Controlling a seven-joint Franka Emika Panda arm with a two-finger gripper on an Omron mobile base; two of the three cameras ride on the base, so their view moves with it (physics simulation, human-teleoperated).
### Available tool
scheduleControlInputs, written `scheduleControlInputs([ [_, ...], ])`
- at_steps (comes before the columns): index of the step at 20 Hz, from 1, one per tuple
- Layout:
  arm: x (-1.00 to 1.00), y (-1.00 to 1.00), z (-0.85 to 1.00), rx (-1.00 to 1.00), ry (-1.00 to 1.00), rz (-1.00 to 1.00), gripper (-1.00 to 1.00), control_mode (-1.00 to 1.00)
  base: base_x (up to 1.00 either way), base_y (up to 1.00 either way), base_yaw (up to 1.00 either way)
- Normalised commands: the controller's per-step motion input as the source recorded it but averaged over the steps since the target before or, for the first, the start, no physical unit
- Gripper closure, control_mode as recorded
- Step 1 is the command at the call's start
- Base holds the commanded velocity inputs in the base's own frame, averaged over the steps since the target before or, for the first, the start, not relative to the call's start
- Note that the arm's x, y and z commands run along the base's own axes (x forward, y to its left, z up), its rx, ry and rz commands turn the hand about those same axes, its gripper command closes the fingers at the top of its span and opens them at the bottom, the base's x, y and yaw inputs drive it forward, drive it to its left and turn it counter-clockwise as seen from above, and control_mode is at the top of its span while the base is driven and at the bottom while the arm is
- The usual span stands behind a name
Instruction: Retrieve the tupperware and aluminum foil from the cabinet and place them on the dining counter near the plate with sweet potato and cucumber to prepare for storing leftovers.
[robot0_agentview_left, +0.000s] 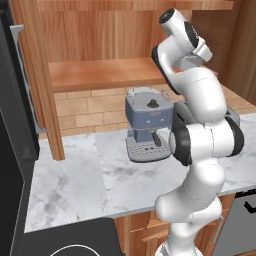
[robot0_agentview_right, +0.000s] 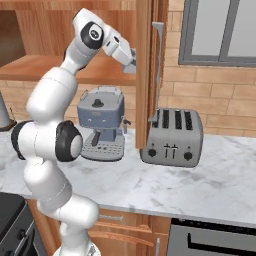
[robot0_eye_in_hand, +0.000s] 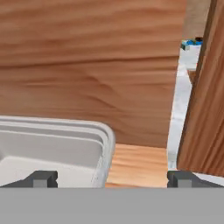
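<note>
Tupperware on cabinet shelf, corner between wide-spread jaws

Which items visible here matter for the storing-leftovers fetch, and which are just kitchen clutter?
Job:
translucent grey-white plastic tupperware
warm brown wooden cabinet
open hand, reaching toward the tupperware

Lying about:
blue-grey coffee machine
silver slotted toaster
marble worktop

The white arm is raised from its base and bent forward at the elbow. In the hand view the fingers are spread wide apart, nothing held between them.
</note>
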Motion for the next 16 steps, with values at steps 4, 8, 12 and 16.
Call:
scheduleControlInputs([
  [4,0.65,-0.02,-0.32,0.00,0.07,0.00,-1.00,-1.00,0.00,0.00,0.00],
  [8,0.62,-0.07,-0.25,0.00,0.05,0.00,-1.00,-1.00,0.00,0.00,0.00],
  [12,0.35,-0.05,-0.56,0.00,0.01,0.00,-1.00,-1.00,0.00,0.00,0.00],
  [16,0.22,0.02,-0.69,-0.01,0.00,0.00,1.00,-1.00,0.00,0.00,0.00],
])
